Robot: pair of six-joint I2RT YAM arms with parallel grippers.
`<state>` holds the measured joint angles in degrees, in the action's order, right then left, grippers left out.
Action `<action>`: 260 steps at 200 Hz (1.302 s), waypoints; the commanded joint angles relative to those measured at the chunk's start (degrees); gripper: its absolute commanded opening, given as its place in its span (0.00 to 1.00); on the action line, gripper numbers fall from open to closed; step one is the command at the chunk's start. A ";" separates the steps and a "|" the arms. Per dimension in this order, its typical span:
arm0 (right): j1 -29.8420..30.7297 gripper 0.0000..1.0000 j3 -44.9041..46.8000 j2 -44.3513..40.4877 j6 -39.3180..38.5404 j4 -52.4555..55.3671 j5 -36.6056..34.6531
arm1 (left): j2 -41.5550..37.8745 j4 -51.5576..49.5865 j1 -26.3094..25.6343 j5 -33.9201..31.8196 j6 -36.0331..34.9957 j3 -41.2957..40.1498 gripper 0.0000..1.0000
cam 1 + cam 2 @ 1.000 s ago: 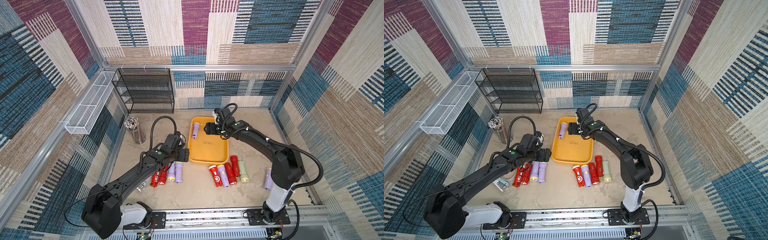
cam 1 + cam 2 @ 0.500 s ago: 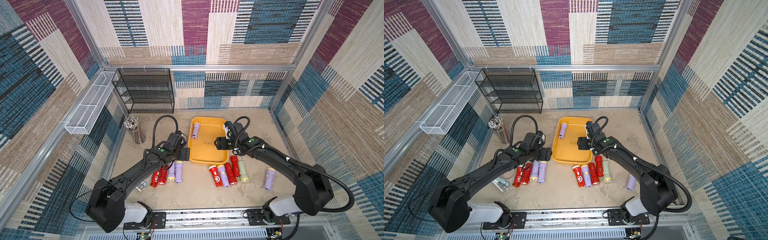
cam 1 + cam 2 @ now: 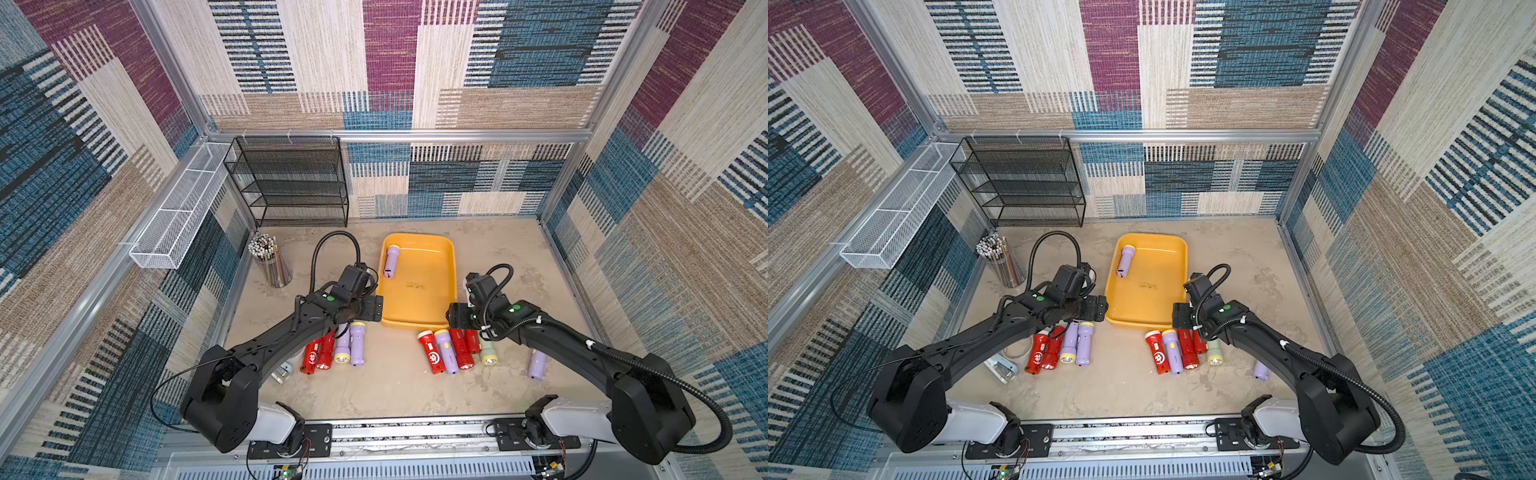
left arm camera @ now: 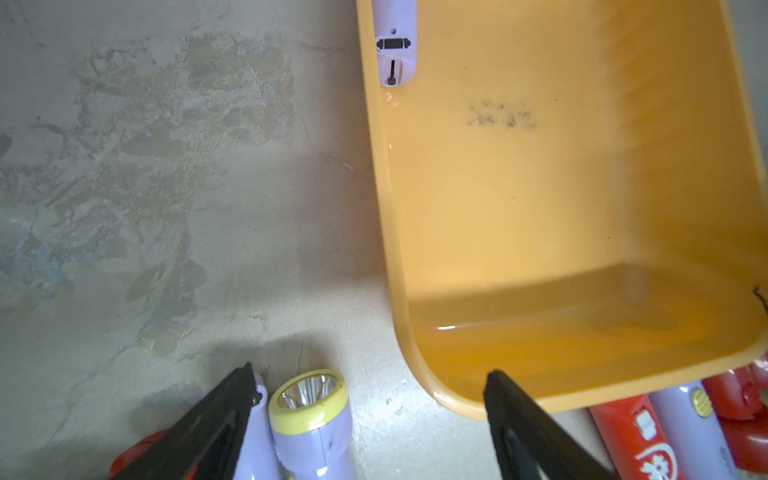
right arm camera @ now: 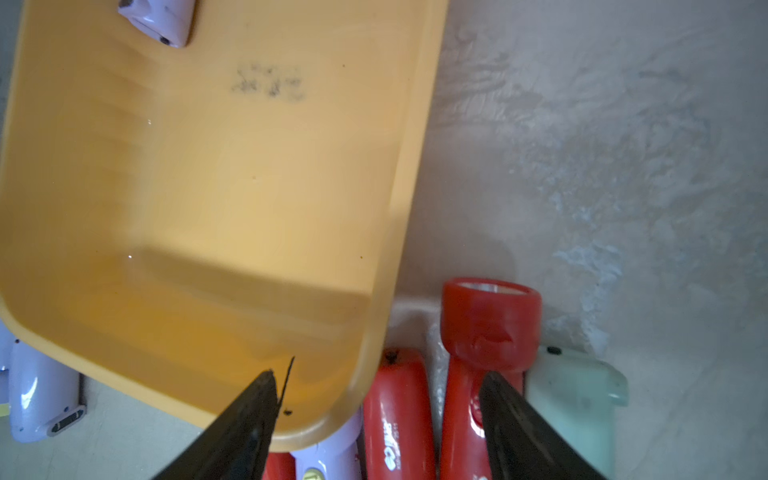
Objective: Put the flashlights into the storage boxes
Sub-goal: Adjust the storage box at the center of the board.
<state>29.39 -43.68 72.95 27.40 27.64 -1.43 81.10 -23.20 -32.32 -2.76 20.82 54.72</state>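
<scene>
Both jaws stand open and empty. Your left gripper (image 4: 370, 370) hangs over the lilac plastic torch with the yellow head (image 4: 309, 415); your right gripper (image 5: 378, 376) over a red plastic torch (image 5: 395, 415). Drop straight down, pinch one body at its middle, then lift it over the rim of the shallow yellow-orange plastic tray (image 3: 415, 299), where one lilac torch (image 3: 390, 261) lies

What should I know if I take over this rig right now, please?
Left gripper: jaws open, empty, above the left four torches by the tray.
Right gripper: jaws open, empty, above the right five torches at the tray's near corner.
Done: one lilac torch lies in the tray.
Left: ten on the table, those nine plus a lone torch farther right.
</scene>
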 commanded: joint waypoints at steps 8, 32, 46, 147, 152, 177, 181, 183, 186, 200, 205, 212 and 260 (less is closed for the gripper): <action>-0.03 0.75 1.62 -2.20 3.03 1.44 -3.10 | -0.11 1.84 -0.03 0.47 0.10 -0.40 0.90; -0.01 0.69 3.89 -3.07 4.54 1.63 -2.79 | 0.07 1.92 -0.01 0.73 -0.08 -0.23 0.90; 0.02 0.66 5.31 -3.14 5.29 1.63 -2.55 | 0.12 2.19 -0.03 1.00 -0.08 -0.22 0.90; -0.03 0.67 6.04 -9.14 6.65 3.50 -3.22 | 0.46 3.21 -0.16 1.53 -0.25 -0.49 0.90; -0.03 0.68 5.70 -9.50 6.55 3.78 -3.33 | 0.54 3.19 -0.20 1.55 -0.25 -0.49 0.90; -0.01 0.72 4.23 -10.41 7.00 6.27 -5.45 | 0.90 3.25 -0.20 1.64 -0.27 -0.31 0.90; -0.04 0.72 4.09 -10.45 7.11 6.84 -6.17 | 0.90 3.33 -0.20 1.71 -0.25 -0.31 0.90; -0.08 0.72 4.06 -10.46 7.18 7.08 -6.45 | 0.90 3.34 -0.20 1.71 -0.25 -0.27 0.90; -0.10 0.73 3.97 -10.38 7.52 7.61 -6.91 | 0.90 3.41 -0.20 1.71 -0.25 -0.30 0.90; -0.07 0.74 3.69 -9.78 8.60 8.32 -8.10 | 0.99 3.73 -0.16 1.83 -0.34 -0.40 0.90; -0.18 0.75 3.60 -9.38 9.22 8.92 -8.62 | 1.07 3.86 -0.16 1.88 -0.40 -0.30 0.90; -0.21 0.75 3.53 -8.75 10.21 9.64 -9.56 | 1.21 3.85 -0.20 1.89 -0.47 -0.24 0.90; -0.27 0.70 6.53 -7.14 11.01 7.49 -5.85 | 4.05 4.61 -0.17 2.76 -1.18 1.13 0.90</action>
<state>29.12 -38.46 65.73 36.88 35.81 -8.49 83.83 -20.21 -32.42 -1.10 20.56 54.87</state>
